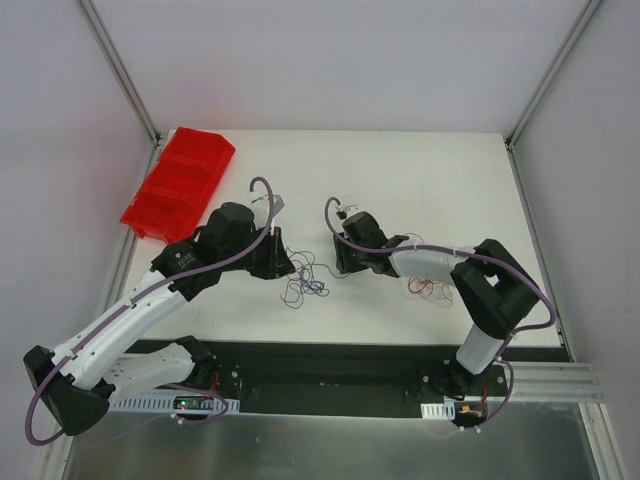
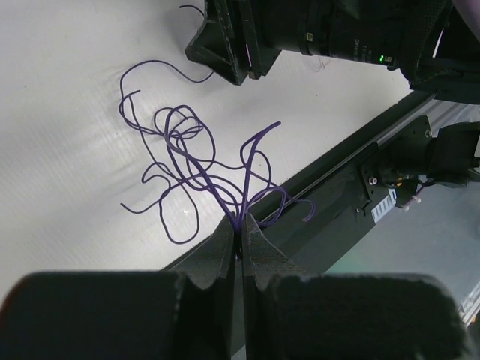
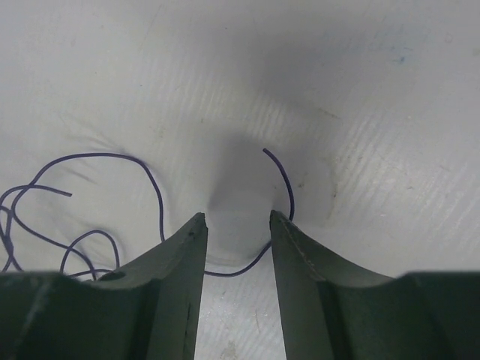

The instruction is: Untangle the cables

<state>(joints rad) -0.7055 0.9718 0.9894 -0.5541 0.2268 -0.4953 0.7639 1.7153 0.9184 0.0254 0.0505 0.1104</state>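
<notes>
limp, feather-light cables (image 2: 247, 169) are pinched tight in the left end effector (image 2: 241, 225) — a free tip (image 3: 286, 178), judged the best hold, is straddled by the part-open right end effector (image 3: 236, 217).

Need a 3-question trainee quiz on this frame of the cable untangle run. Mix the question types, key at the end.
1. True or false: the left gripper is shut on strands of the purple cables.
2. Pick one. The right gripper is:
A. shut with nothing in it
B. open, with a purple strand lying on the table between its fingers
C. shut on the bin
3. Fill in: in the top view, the red bin sits at the table's far ____ corner (robot's own side).

Key: 1 true; 2 B; 3 left.
</notes>
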